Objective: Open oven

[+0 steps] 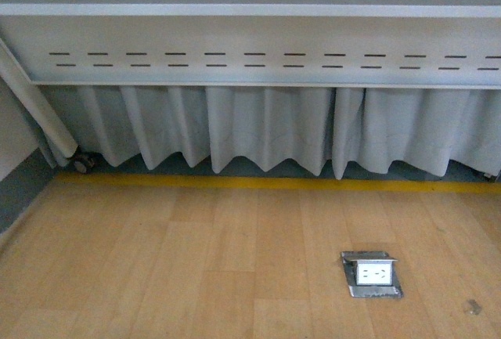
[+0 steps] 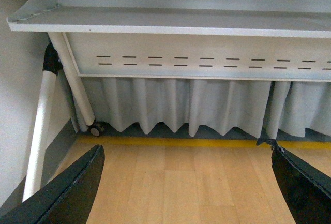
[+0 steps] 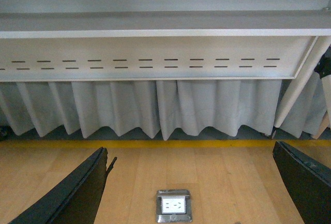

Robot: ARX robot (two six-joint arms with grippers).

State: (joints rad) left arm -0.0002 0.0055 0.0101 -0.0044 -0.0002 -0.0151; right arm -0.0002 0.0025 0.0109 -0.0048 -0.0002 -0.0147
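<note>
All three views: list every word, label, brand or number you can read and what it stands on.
None can be read.
The floor socket box shows only slots on its white face, no lettering.
The slotted panel under the table edge bears rows of dashes, which are cut-outs and not text.
The oven is not in view.

We see a matt wood-grain floor [image 1: 196,276] under the desk [image 1: 250,41], whose slotted panel looks like smooth painted metal. Pale cloth curtain [image 1: 258,135] hangs behind it. The floor socket [image 1: 371,274] is brushed metal; the fingers [image 2: 72,193] look glossy black.
</note>
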